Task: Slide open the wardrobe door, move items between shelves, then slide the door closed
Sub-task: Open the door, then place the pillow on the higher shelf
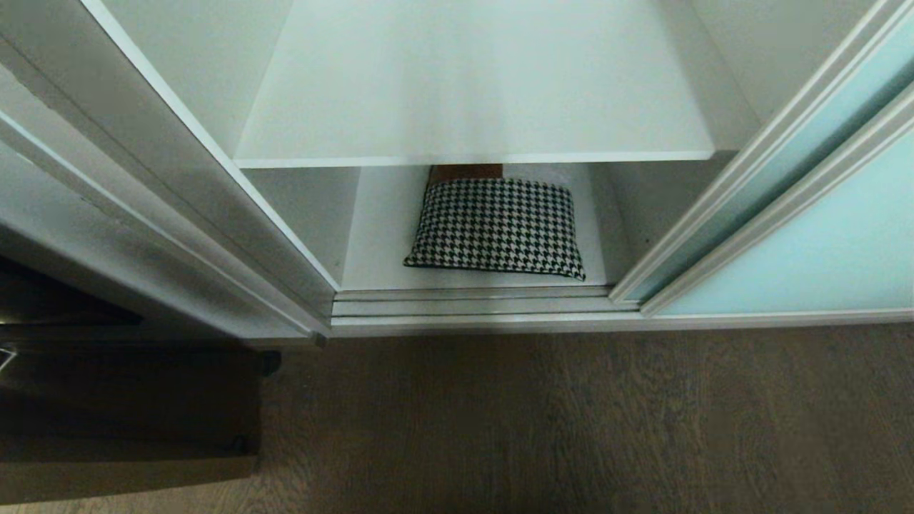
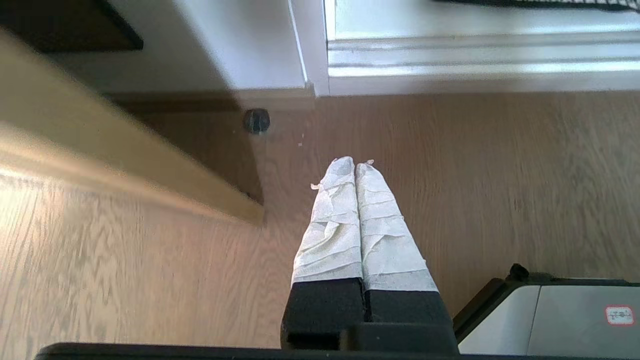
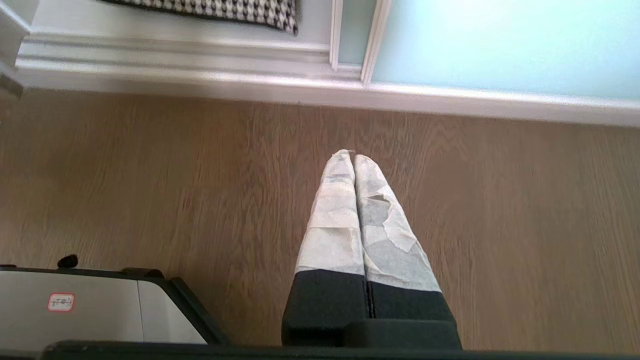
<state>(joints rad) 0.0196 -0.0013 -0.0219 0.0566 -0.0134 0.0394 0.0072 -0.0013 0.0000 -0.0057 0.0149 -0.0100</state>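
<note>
The sliding wardrobe door (image 1: 807, 250), frosted pale aqua glass in a thin white frame, stands slid to the right, so the white compartment is open. A black-and-white houndstooth bundle (image 1: 500, 227) lies on the bottom board (image 1: 378, 235), with something brown behind it. Above it a white shelf (image 1: 471, 93) is bare. Neither arm shows in the head view. My left gripper (image 2: 355, 162) hangs shut over the wood floor near the wardrobe's left corner. My right gripper (image 3: 354, 156) is shut too, over the floor before the door (image 3: 500, 45), with the houndstooth bundle (image 3: 225, 7) beyond the sill.
Double floor tracks (image 1: 471, 300) run along the wardrobe's front sill. A dark wooden furniture piece (image 1: 128, 414) stands on the floor at the left, beside the wardrobe's off-white side post (image 1: 143, 185). My base's grey corner (image 2: 560, 320) shows in the left wrist view.
</note>
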